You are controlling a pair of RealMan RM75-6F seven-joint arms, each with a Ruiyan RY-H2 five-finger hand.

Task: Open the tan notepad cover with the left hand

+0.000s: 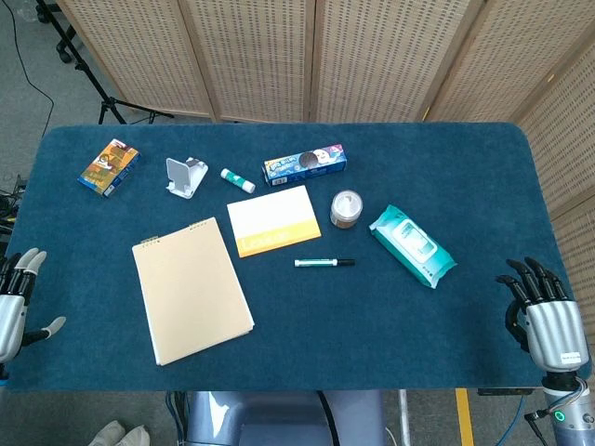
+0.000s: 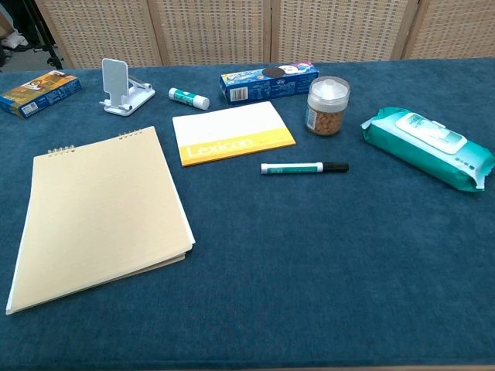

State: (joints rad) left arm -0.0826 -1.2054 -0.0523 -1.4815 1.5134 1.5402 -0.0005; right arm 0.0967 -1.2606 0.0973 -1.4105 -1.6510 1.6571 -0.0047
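Observation:
The tan notepad [image 1: 191,289] [image 2: 103,211] lies flat and closed on the blue table, spiral binding along its far edge, left of centre. My left hand [image 1: 17,302] hovers above the table's left front edge, fingers spread and holding nothing, well to the left of the notepad. At the right front corner my right hand [image 1: 546,321] also holds nothing, fingers extended. Neither hand shows in the chest view.
Behind the notepad stand a white phone stand [image 1: 185,177], a glue stick [image 1: 237,180], a snack box [image 1: 109,167] and a biscuit box [image 1: 305,164]. A white-and-orange pad [image 1: 272,220], marker [image 1: 323,263], small jar [image 1: 346,208] and wet-wipes pack [image 1: 412,244] lie to the right.

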